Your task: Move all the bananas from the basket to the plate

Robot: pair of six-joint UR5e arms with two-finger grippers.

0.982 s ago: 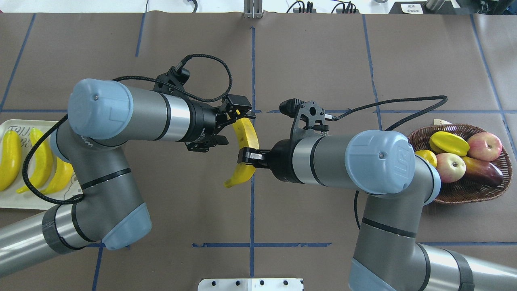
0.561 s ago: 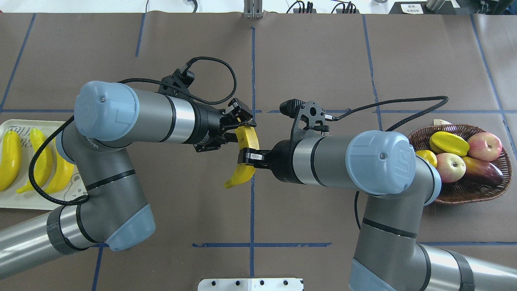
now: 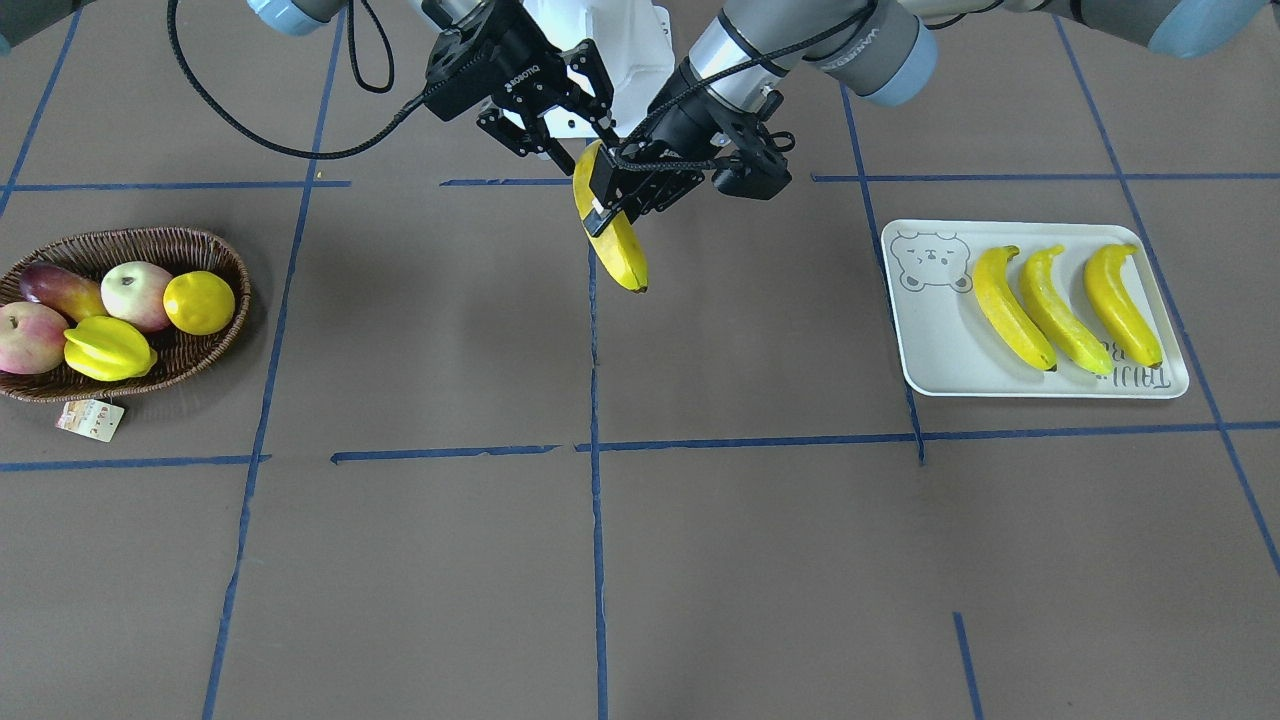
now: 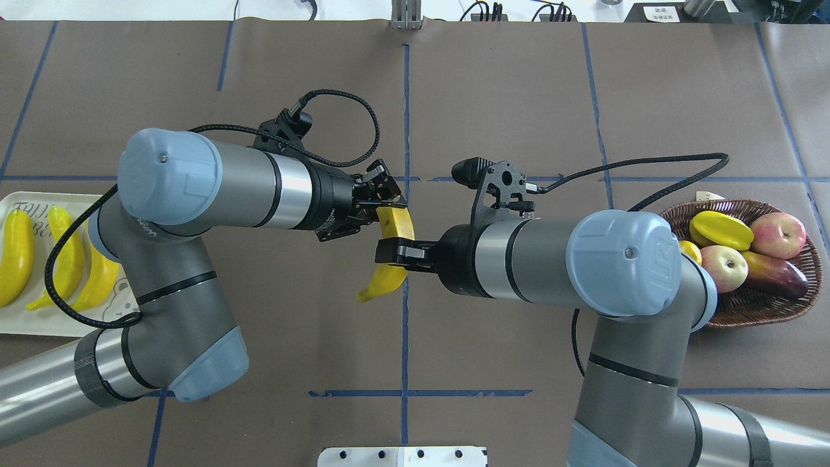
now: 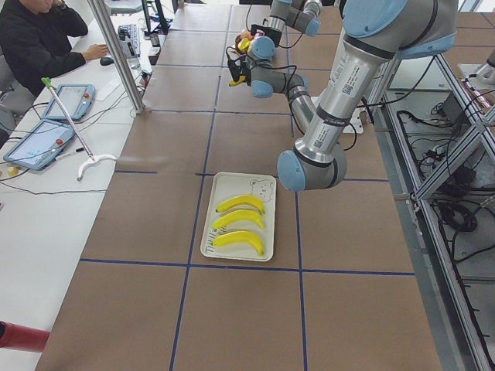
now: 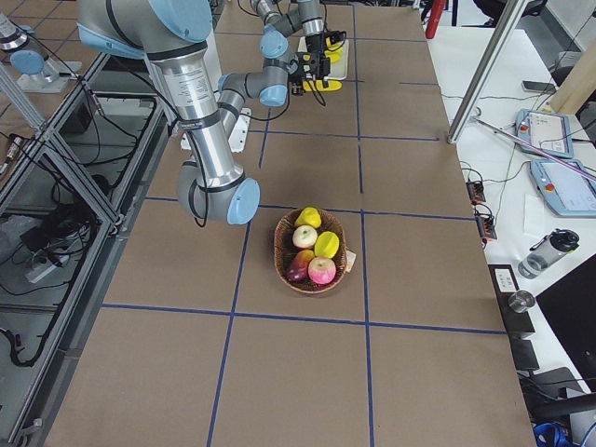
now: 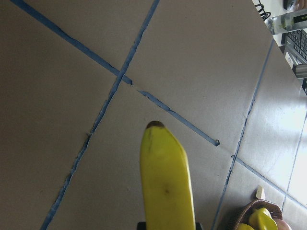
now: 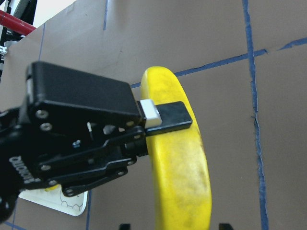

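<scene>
We are holding fourth banana mid-air over table: left gripper clamping its middle, right gripper opening at upper end. Three bananas lying on plate; basket carrying none. Risk: right letting go while left's hold sits shallow, banana pivoting, dropping.

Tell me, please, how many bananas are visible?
4. Three bananas lie on the plate; the fourth banana hangs mid-air, gripped by left pincer. None visible in the basket.
</scene>
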